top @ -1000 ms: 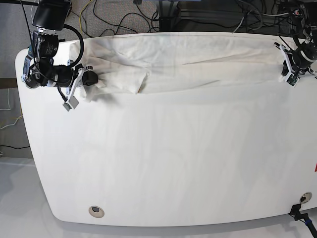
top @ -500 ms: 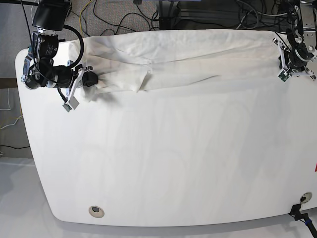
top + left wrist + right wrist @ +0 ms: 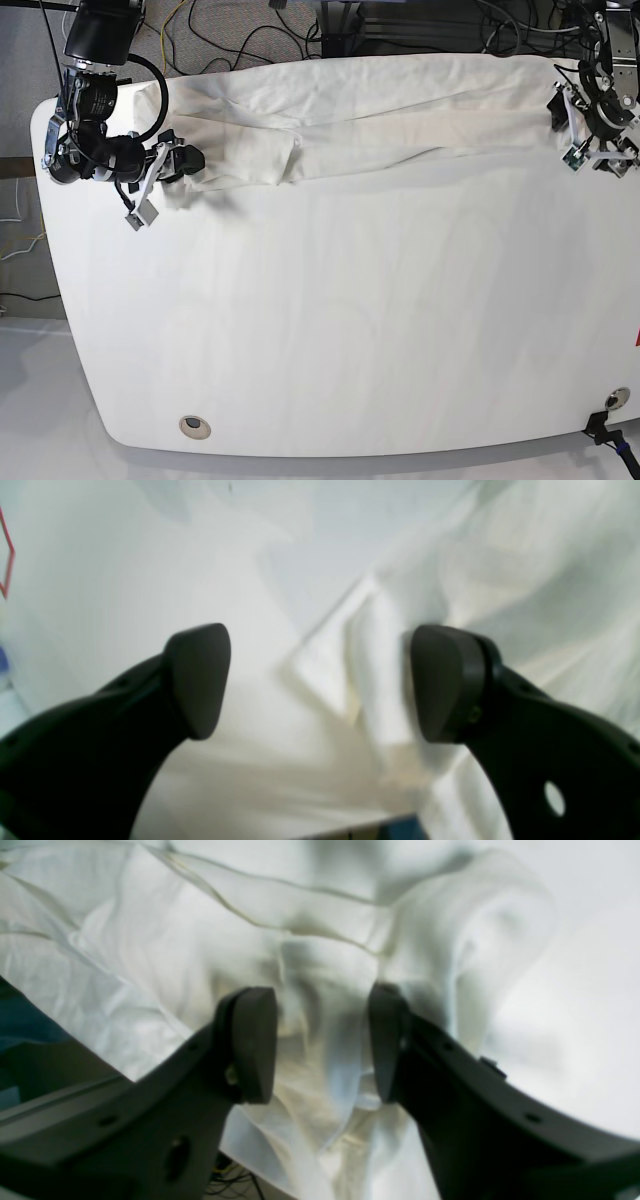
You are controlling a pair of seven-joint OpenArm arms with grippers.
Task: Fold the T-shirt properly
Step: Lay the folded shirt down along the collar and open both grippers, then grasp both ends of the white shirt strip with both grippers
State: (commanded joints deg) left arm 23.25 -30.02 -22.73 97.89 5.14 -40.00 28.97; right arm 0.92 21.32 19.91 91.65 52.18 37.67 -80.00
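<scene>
The T-shirt [image 3: 380,110] lies plain white side up, stretched in a long band along the table's far edge. My left gripper [image 3: 582,130] is at its right end. In the left wrist view it [image 3: 320,680] is open wide, with a folded corner of the T-shirt [image 3: 330,680] on the table between the fingers. My right gripper [image 3: 183,160] is at the shirt's crumpled left end. In the right wrist view its jaws [image 3: 322,1040] stand partly apart with bunched cloth [image 3: 325,990] between them. No print shows.
The white table [image 3: 350,320] has a round hole near the front left [image 3: 195,427] and another near the front right [image 3: 618,398]. Cables [image 3: 250,30] and equipment lie behind the far edge. The right arm's black body [image 3: 90,110] stands at the left corner.
The left gripper has moved toward the far edge and now stands open. The shirt's right half has shifted toward the far edge. The right gripper has shifted slightly and its jaws have parted.
</scene>
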